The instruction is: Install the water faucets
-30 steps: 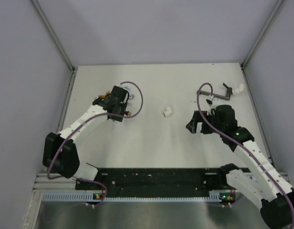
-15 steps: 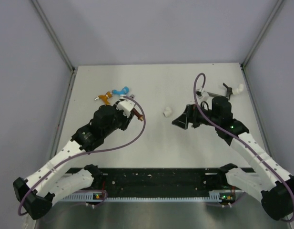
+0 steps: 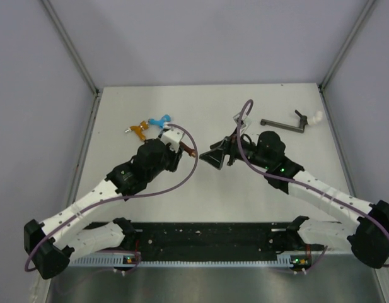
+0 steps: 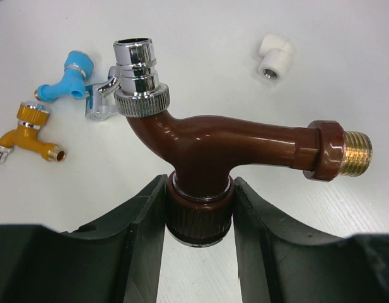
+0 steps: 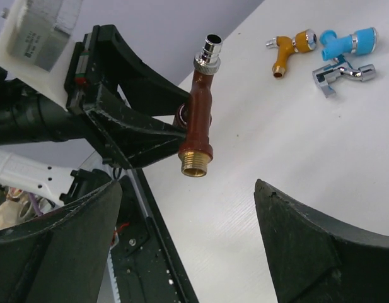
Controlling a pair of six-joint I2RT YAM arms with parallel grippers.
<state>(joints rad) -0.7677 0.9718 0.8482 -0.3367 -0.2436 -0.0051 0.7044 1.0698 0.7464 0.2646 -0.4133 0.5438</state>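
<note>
Between my two arms, over the middle of the white table (image 3: 200, 196), my left gripper (image 4: 200, 208) is clamped on the brown faucet (image 4: 226, 142). My two black fingers (image 4: 147, 218) press on both sides of its ribbed round cap. Its silvery tip stands up and to the left in my left wrist view, and its brass threaded end points to the right. My right gripper (image 3: 214, 156) is just opposite, with its fingers spread wide and nothing between them. In my right wrist view the brass thread of the brown faucet faces this gap but touches neither finger. A little farther on the table lies the small white elbow fitting (image 4: 275, 58), alone, with its opening turned toward me. Farther to the left lies the orange faucet (image 4: 27, 132), and just behind it the light blue faucet (image 4: 65, 79) with a silvery piece (image 4: 101, 104) touching it. Near the far right corner lies a long dark grey piece (image 3: 285, 124), with a white fitting (image 3: 316, 117) at its right end.
</note>
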